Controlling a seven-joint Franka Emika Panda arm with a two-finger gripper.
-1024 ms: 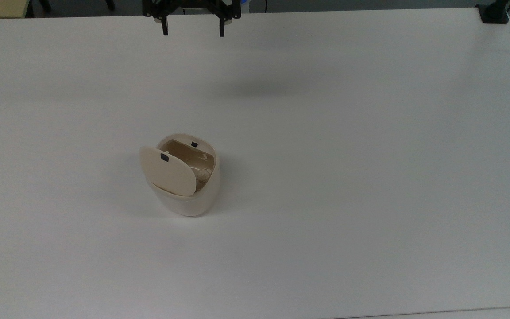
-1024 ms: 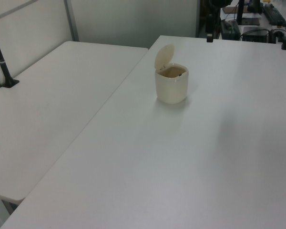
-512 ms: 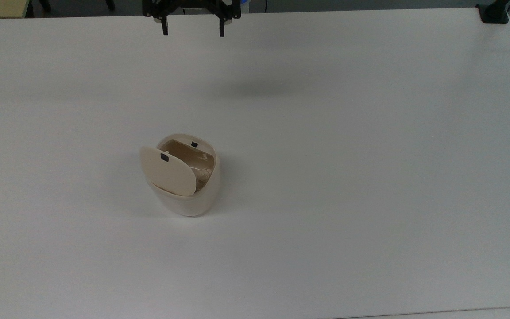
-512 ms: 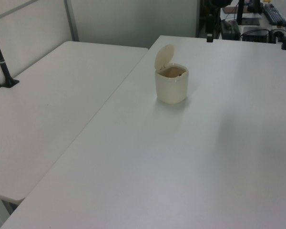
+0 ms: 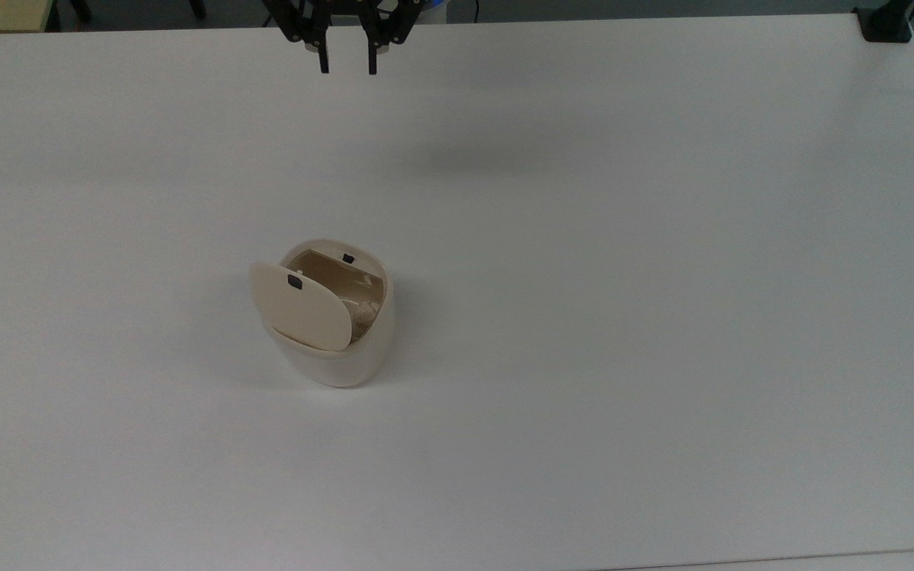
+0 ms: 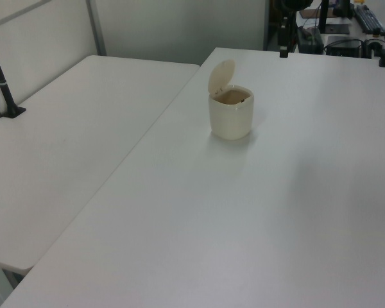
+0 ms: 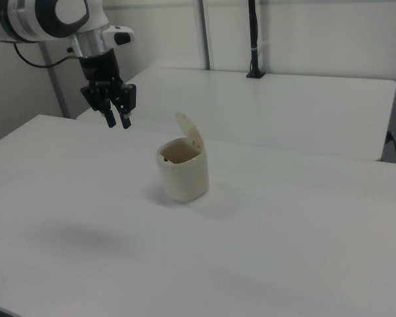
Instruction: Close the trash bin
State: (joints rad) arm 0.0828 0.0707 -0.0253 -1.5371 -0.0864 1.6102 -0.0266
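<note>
One pair of jaws (image 5: pixel 347 70) is what we find high above the far edge of the white table (image 5: pixel 663 277) in the top view, pointing straight down with nothing between them. We see the two dark fingers (image 5: pixel 324 62) set a narrow gap apart, part open, and they grip nothing. In the right view the jaws (image 7: pixel 117 121) hang below the arm's white and grey wrist (image 7: pixel 92 36), clear of the table.

Well apart from the jaws, toward the near side of the table in the top view and a little toward the top view's left, stands the trash bin (image 5: pixel 346 357). It is upright on the table, and the jaws do not touch it. Its lid (image 5: pixel 302 308) is raised, standing up on its hinge at the side of the bin away from the jaws in the top view, with a small dark square mark (image 5: pixel 295 280) near its free edge. We can look into the brownish inside (image 5: pixel 342 281), where a second small dark mark (image 5: pixel 347 258) sits on the rim nearest the jaws.

In the right view the trash bin (image 7: pixel 183 175) lies lower and toward the right view's right of the jaws, its lid (image 7: pixel 191 137) tilted up and back. In the left view the trash bin (image 6: pixel 231 115) stands nearer than the jaws (image 6: pixel 283 51), with its lid (image 6: pixel 221 77) upright on the left view's left of the opening.
</note>
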